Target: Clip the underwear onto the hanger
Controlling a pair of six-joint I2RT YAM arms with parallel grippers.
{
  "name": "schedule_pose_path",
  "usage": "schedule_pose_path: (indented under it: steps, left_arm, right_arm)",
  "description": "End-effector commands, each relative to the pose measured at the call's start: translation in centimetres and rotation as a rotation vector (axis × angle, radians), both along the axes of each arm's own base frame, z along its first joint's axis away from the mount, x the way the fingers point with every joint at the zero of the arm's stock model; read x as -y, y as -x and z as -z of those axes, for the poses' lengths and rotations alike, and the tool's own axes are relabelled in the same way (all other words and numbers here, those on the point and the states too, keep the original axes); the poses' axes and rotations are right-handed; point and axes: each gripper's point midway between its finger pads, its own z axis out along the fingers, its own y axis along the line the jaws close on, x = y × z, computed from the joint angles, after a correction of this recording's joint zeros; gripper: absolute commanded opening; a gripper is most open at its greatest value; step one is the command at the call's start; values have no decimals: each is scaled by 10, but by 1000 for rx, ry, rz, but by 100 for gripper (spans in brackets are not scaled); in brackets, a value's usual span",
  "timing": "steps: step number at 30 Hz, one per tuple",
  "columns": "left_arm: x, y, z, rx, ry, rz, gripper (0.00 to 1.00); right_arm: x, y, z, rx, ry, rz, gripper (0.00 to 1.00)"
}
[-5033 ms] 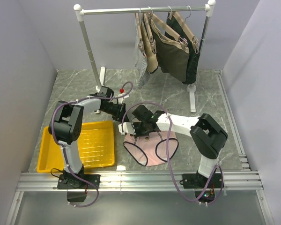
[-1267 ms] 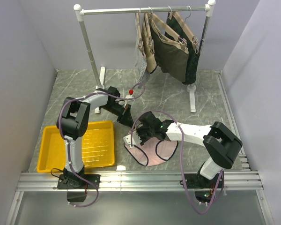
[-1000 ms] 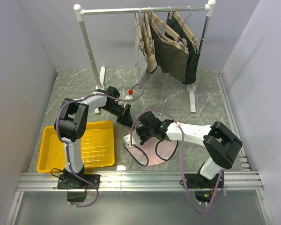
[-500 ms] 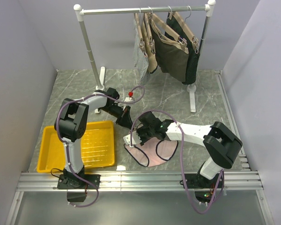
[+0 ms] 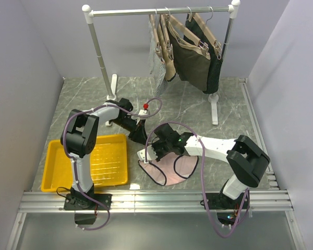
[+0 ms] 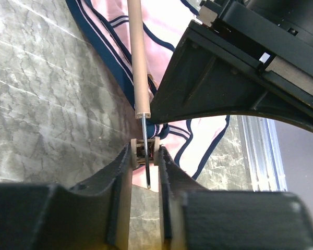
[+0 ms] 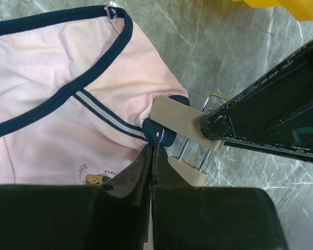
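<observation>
The pale pink underwear (image 5: pixel 173 165) with navy edging lies on the marble table near the front middle. It also shows in the left wrist view (image 6: pixel 161 21) and the right wrist view (image 7: pixel 52 88). The tan hanger (image 6: pixel 136 62) lies across it, with its end clip (image 7: pixel 169 115) sitting over a navy waistband corner. My left gripper (image 5: pixel 140 137) (image 6: pixel 145 156) is slightly open around that clip's two tan arms. My right gripper (image 5: pixel 154 151) (image 7: pixel 152 150) is shut on the underwear's waistband just beside the clip. In the top view the hanger is mostly hidden by both grippers.
A yellow tray (image 5: pixel 57 174) sits at the front left, close to the left arm. A white clothes rack (image 5: pixel 156 10) stands at the back with dark olive, tan and mesh garments (image 5: pixel 193 57) on hangers. Its feet (image 5: pixel 214 107) rest on the table.
Since five seconds ago both grippers have stayed together at the underwear's left corner, and the cloth has changed little. Over the last second the left gripper edged slightly closer to the right one.
</observation>
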Motion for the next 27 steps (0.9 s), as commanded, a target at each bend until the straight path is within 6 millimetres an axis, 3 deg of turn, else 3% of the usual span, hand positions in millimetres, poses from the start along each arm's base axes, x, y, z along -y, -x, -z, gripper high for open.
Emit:
schedule_pose_path:
  steps: [1,14,16,22,27]
  left_arm:
    - [3,12,-17,15,31,36,29]
    - [1,-9,-27,14,18,-54,55]
    - [-1,-17,-26,22,4,-88,61]
    - [-15,-50,-31,67,-30,-267,63]
    - [-32,-62,-39,90,-53,-381,64]
  right_arm:
    - [-9,-20,-32,89,-66,18,0]
    - [-5,-19,-26,86,-44,15,0]
    - [-6,-19,-25,85,-41,14,0]
    - [-7,-21,-18,66,-22,34,0]
    - [-10,-27,-12,59,-11,73,17]
